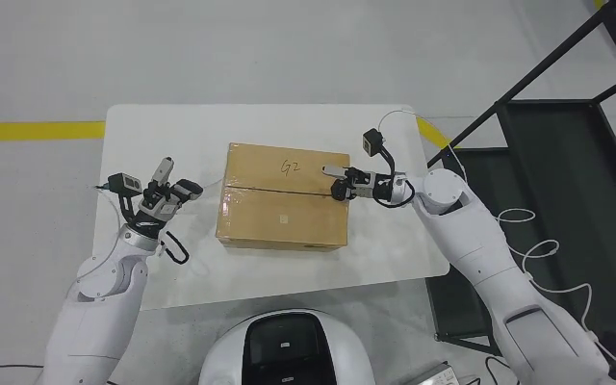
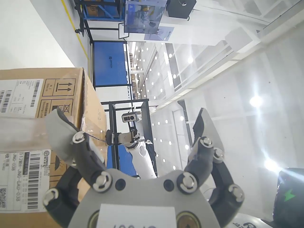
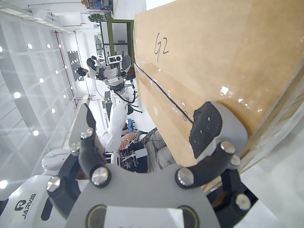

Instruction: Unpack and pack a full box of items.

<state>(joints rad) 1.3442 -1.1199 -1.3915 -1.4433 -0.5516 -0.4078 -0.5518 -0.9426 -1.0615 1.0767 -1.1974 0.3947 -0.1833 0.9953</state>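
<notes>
One white table (image 1: 144,135) is seen from above on a grey floor (image 1: 289,48) crossed by a yellow line (image 1: 48,129), with a black metal stand (image 1: 558,144) off its right side. A closed cardboard box (image 1: 284,217) is laid at the middle of the table, its top flaps joined along a taped seam (image 1: 279,190). The left gripper (image 1: 178,183) is held just beside the box's left end with its fingers spread and nothing between them. The right gripper (image 1: 337,181) is placed over the box's right edge at the seam, likewise spread. In the left wrist view, a hall with ceiling lights and a blue panel (image 2: 109,64) is shown behind the cardboard box (image 2: 90,100), whose end face is covered with barcode labels (image 2: 21,96). The left gripper (image 2: 128,124) is seen wide open and empty, one padded finger (image 2: 59,124) lying close before that face; whether it touches cannot be told. In the right wrist view, a white hall is seen past the cardboard box (image 3: 213,48) and its taped seam (image 3: 163,93). The right gripper (image 3: 144,117) is open and nothing is gripped. The black pad (image 3: 205,129) of one finger is set against the box's top edge by the seam, and the other finger (image 3: 87,124) is held clear in the air.
</notes>
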